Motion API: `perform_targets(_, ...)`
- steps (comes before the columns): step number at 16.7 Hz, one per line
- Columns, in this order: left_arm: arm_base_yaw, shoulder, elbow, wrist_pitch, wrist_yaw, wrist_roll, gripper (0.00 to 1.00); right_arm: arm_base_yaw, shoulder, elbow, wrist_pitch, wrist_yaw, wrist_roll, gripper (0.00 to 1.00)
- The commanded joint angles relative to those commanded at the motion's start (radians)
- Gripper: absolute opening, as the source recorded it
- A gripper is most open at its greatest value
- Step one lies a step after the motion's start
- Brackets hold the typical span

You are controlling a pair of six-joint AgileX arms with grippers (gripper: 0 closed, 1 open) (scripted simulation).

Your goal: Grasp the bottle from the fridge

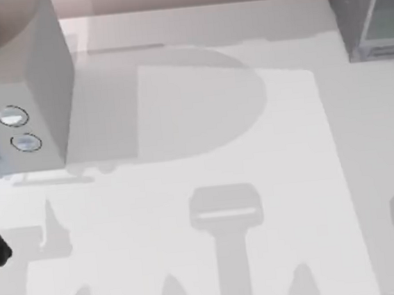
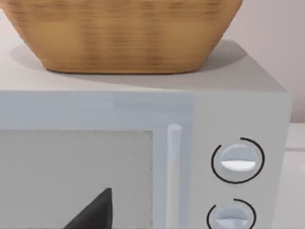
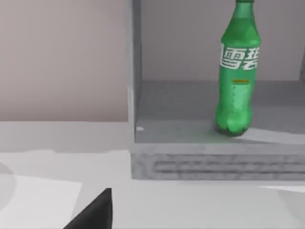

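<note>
Spreading wide, the pale tabletop [image 1: 214, 257] carries the fridge [image 1: 369, 12] at its far right corner, open-fronted in the right wrist view. On the fridge floor stands the bottle [image 3: 237, 71], upright and green. It looks light, glossy, likely slippery; grip mid-body, I'd say. White Chinese characters mark its label. Whether either arm's fingers are open, I cannot tell.

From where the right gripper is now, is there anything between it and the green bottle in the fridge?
Nothing visible blocks it. In the right wrist view the bottle stands upright on the fridge floor, with no door panel across the opening. Bare table lies between the camera and the fridge's front edge. The raised front lip of the fridge floor sits below the bottle.
</note>
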Motion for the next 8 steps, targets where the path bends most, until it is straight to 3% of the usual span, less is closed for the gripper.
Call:
perform_targets(4,0.000,0.000,0.000,0.000,0.000,0.000,1.00,-0.012,0.030,0.006,0.031,-0.012,0.000,1.00)
perform_targets(8,0.000,0.000,0.000,0.000,0.000,0.000,1.00,-0.079,0.216,0.035,0.220,-0.072,0.002,1.00)
